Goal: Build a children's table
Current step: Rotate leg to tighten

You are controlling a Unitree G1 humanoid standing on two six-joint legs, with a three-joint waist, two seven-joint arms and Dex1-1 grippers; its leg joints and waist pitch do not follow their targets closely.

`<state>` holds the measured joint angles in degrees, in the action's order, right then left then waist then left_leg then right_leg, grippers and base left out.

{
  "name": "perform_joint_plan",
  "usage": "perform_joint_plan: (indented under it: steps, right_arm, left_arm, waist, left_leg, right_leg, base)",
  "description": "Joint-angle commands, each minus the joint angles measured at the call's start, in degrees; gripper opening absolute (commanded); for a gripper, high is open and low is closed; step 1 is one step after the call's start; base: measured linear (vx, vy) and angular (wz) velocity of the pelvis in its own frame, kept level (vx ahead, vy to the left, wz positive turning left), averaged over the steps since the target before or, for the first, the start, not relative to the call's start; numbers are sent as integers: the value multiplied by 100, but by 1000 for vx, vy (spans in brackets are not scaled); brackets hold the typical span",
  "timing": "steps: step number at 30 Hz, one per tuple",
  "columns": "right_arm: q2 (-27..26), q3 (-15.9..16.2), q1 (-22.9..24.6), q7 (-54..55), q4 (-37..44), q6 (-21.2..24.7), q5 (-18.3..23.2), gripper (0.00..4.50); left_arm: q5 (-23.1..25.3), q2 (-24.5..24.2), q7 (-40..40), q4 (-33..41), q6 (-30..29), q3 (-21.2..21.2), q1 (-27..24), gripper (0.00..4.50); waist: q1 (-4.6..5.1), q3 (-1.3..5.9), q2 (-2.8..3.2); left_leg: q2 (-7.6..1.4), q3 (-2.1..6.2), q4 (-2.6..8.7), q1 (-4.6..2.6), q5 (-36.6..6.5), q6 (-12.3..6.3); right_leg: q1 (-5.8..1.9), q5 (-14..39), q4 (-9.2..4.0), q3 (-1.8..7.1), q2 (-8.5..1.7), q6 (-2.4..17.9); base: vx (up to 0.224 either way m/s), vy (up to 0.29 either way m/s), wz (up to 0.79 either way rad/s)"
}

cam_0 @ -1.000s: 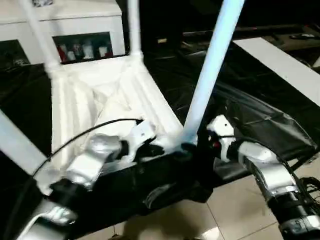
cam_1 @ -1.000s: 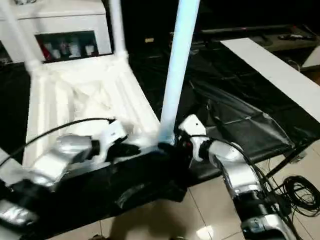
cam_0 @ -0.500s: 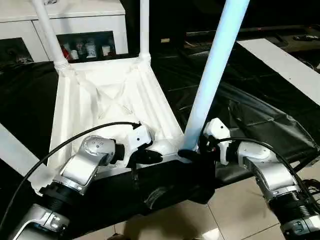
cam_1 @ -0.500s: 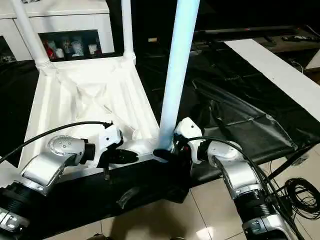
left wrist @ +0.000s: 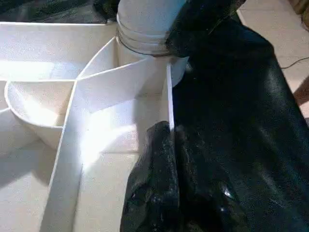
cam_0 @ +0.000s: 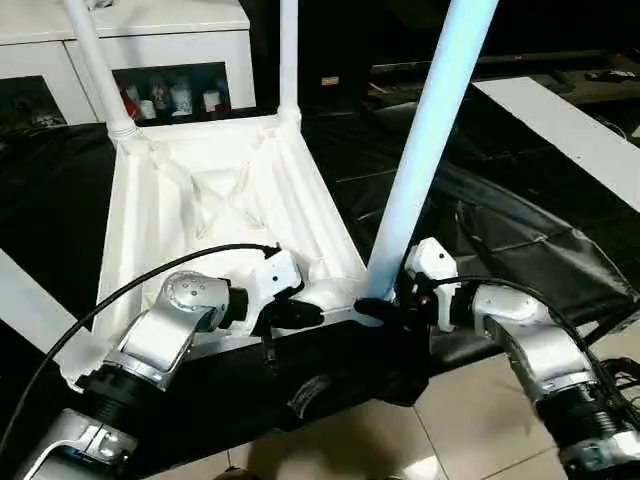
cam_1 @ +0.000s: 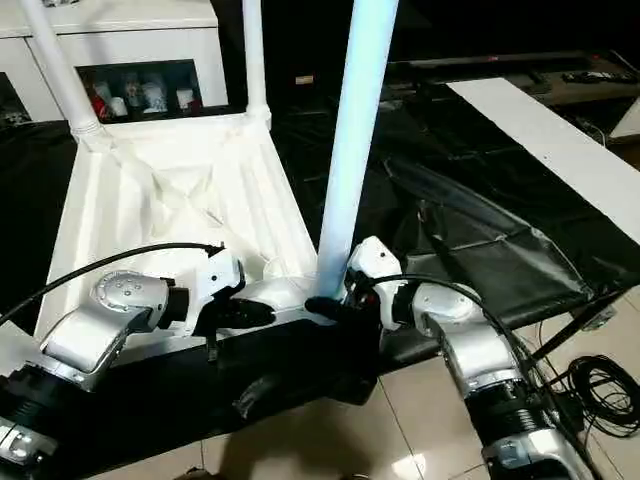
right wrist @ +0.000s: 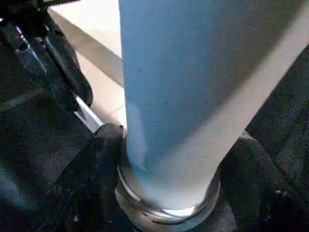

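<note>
Here, right gripper: fingers astride the base of the near leg, which stands in the tabletop's corner socket. Left gripper: clenched on the tabletop's near rim beside that socket, forearm angled inward. Tabletop inverted on black sheeting; white cabinet behind, tiled floor below.

I see a white cabinet with glass doors at the back, small bottles and jars behind 1 pane. Crumpled black plastic sheeting covers the work surface. A long flat white board lies at the right. Beige glossy floor tiles show below, with a coil of thin black cables on them.
</note>
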<state>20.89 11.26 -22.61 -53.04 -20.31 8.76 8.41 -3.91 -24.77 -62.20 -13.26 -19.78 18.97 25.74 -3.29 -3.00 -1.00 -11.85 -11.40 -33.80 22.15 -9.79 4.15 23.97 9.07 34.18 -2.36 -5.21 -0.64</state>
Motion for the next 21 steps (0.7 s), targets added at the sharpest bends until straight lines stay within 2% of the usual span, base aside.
perform_joint_plan:
  steps: [1,2,3,6,7,9,11,13,14,20,21]
  right_arm:
    - [-124,-302,-46,592,-252,59,-59,260]
    - [-298,-418,-72,1018,-419,90,-108,260]
    - [-399,-471,-83,1238,-493,113,-127,259]
    - [-778,-648,-142,2066,-733,202,-177,259]
    - [-1201,-846,-248,2951,-971,314,-180,259]
    - [-1454,-947,-332,3448,-1124,347,-182,259]
    - [-1876,-1039,-513,4168,-1388,325,-231,259]
    - [-1940,-1016,-562,4272,-1444,279,-283,259]
    - [-1984,-1011,-609,4323,-1506,243,-309,259]
    - [-2013,-1068,-615,3992,-1433,-5,-246,259]
    - [-2003,-1065,-601,3962,-1405,-30,-246,294]
  left_arm:
    - [-39,195,21,67,30,88,73,0]
    - [33,348,311,-135,28,33,131,0]
    - [76,440,471,-259,30,12,174,0]
    - [215,786,1035,-688,50,-52,346,0]
    - [320,1167,1609,-1075,19,-113,547,0]
    - [364,1413,1964,-1289,0,-159,679,0]
    - [478,1833,2538,-1652,28,-171,916,0]
    - [544,1895,2613,-1725,101,-123,959,0]
    - [581,1941,2634,-1765,153,-97,981,0]
    - [653,1853,2381,-1725,254,-8,931,0]
    - [650,1836,2361,-1720,255,-9,926,0]
  waist:
    - [0,364,-6]
    - [17,350,8]
    - [20,359,-1]
    - [53,350,-8]
    - [69,347,-7]
    - [89,355,13]
    - [109,354,3]
    - [104,357,0]
    - [92,356,5]
    - [75,388,16]
    - [75,389,16]
  left_leg:
    - [-111,50,406,-118,-1312,-197]
    - [-103,39,407,-124,-1384,-148]
    - [-100,54,417,-128,-1457,-79]
    - [-83,62,428,-130,-1638,49]
    - [-82,69,438,-126,-1679,64]
    - [-66,85,438,-155,-1835,159]
    - [-57,84,432,-155,-1912,168]
    - [-58,81,427,-164,-1935,144]
    - [-58,90,440,-133,-1898,95]
    - [-67,83,435,-107,-1737,2]
    - [-68,80,434,-104,-1709,-11]
  right_leg:
    - [-269,1305,-342,152,-191,1223]
    - [-237,1416,-362,162,-188,1205]
    - [-252,1550,-380,154,-196,1165]
    - [-228,1877,-414,152,-193,1039]
    - [-225,1965,-427,155,-195,986]
    - [-209,2220,-465,143,-204,906]
    - [-194,2338,-490,136,-195,826]
    - [-179,2339,-507,140,-196,789]
    - [-201,2267,-502,132,-193,737]
    - [-235,1855,-459,133,-197,837]
    - [-241,1798,-451,135,-198,866]
  base:
    - [0,0,0]
    - [0,0,0]
    - [0,0,0]
    - [0,0,0]
    - [0,0,0]
    - [0,0,0]
    - [0,0,0]
    - [0,0,0]
    - [0,0,0]
    - [0,0,0]
    - [0,0,0]
